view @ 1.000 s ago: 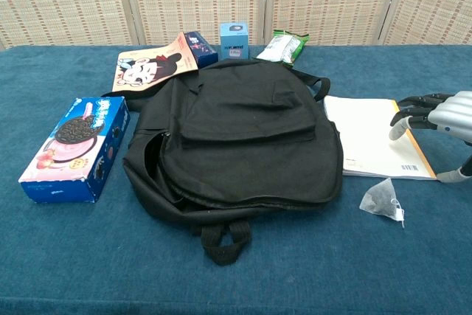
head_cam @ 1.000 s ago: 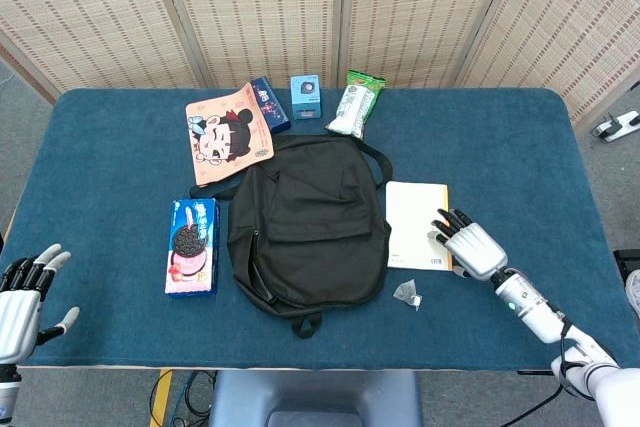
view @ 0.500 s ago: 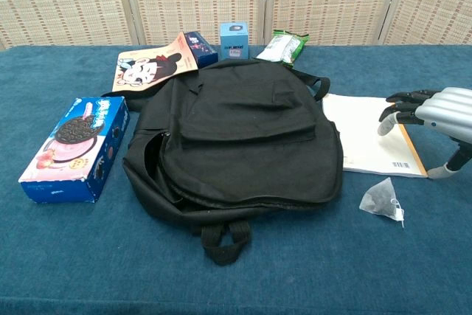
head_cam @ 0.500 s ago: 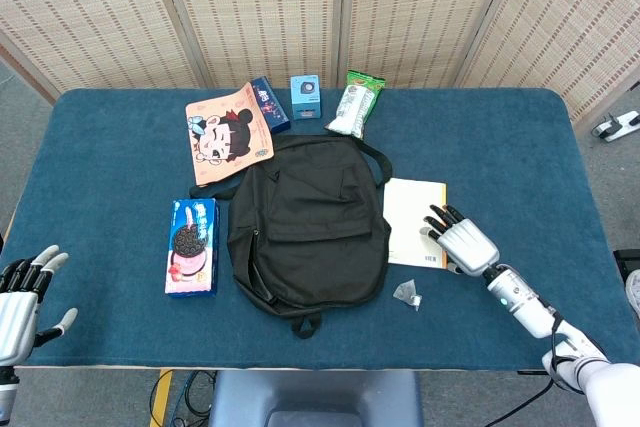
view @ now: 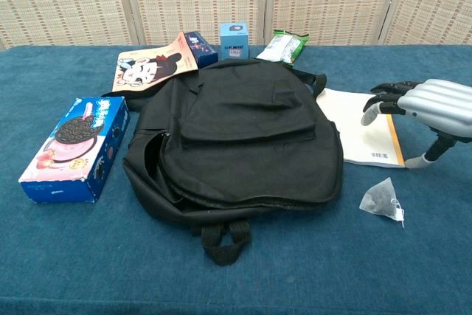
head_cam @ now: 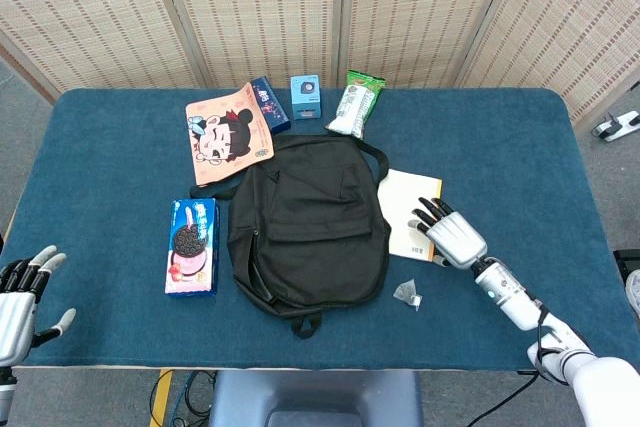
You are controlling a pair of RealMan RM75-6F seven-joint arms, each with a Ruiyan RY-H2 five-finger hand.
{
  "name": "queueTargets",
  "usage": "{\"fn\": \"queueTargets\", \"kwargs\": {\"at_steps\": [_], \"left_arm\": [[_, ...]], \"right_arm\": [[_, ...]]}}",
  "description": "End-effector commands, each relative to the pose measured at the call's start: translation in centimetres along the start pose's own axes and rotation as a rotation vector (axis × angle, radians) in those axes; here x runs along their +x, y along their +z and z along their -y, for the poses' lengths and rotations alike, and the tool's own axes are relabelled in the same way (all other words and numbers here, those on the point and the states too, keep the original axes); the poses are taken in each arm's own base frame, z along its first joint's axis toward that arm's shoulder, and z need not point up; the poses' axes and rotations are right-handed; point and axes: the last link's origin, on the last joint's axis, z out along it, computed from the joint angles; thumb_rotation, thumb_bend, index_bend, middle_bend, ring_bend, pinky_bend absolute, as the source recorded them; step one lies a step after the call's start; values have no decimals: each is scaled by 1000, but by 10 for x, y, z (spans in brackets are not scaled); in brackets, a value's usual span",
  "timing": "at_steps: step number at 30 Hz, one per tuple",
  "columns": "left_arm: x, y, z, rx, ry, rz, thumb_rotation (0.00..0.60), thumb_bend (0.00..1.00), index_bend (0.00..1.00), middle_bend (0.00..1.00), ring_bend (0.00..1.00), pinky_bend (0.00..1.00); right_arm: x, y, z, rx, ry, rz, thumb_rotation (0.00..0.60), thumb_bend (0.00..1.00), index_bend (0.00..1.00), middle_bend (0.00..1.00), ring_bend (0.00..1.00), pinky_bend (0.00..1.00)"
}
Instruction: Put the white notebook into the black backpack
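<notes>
The white notebook (head_cam: 403,209) (view: 352,127) lies flat on the blue table, its left edge against the right side of the black backpack (head_cam: 305,227) (view: 236,138). The backpack lies flat in the middle, its opening along the left and front side. My right hand (head_cam: 452,237) (view: 428,105) lies over the notebook's right part, palm down, fingertips (view: 372,108) reaching onto the cover and thumb down beside the orange spine. My left hand (head_cam: 20,297) hovers at the table's near left corner, fingers spread and holding nothing; only the head view shows it.
A small clear packet (head_cam: 408,293) (view: 382,199) lies just in front of the notebook. Left of the backpack sits a cookie box (head_cam: 192,245) (view: 74,149). Behind it are a cartoon pouch (head_cam: 228,134), a blue box (head_cam: 306,97) and a green snack packet (head_cam: 357,104).
My right hand has slid left toward the backpack, and the notebook has moved left with it until its edge meets the bag. The left hand has barely moved.
</notes>
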Motion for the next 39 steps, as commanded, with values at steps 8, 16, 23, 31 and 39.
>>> {"fn": "queueTargets", "kwargs": {"at_steps": [8,16,23,31,39], "left_arm": [[-2,1,-2,-6,-8,8,600,241,197,122,137,106],[-2,1,-2,-5,-14,7,600,240,200,122,137,106],[-2,1,-2,-8,-20,8,600,240,204,122,137,106],[-2,-1,0,0,-23,11,600,241,205,122,137,106],[-3,0,1,-1,-26,11,600,240,205,122,137,106]], "right_arm": [[-1,8,9,-11,23,-37,600,225,257,193,42,110],[-2,19,19,-22,48,-66,600,315,256,204,56,110],[1,31,32,-9,73,-91,600,346,256,223,68,110],[2,36,37,-15,119,-109,600,344,370,245,72,110],[3,39,35,-28,126,-114,600,333,513,289,92,110]]}}
